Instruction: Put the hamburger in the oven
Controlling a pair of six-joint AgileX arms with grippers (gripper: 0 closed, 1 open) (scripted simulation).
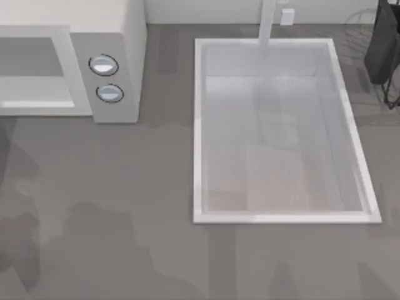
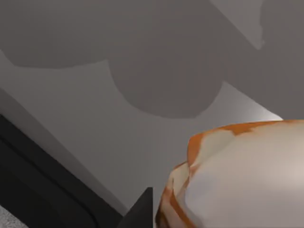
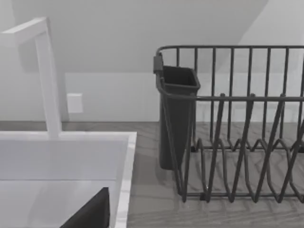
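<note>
The hamburger (image 2: 237,180), tan-orange with pale patches, looms close in the left wrist view. It sits right against a dark finger (image 2: 138,211) of my left gripper (image 2: 190,216), which is shut on it above a grey surface that carries a round shadow. The oven (image 1: 109,37), white with two silver-blue knobs (image 1: 105,66), stands at the table's far left with its grey cavity open to view. A dark part of my right gripper (image 3: 90,213) hangs over the sink's edge.
A white sink basin (image 1: 200,125) with a faucet (image 1: 267,22) takes up the middle right. A dark wire dish rack (image 3: 237,142) with a cutlery cup (image 3: 175,118) stands at the far right. Bare grey tabletop (image 1: 106,187) spreads in front of the oven.
</note>
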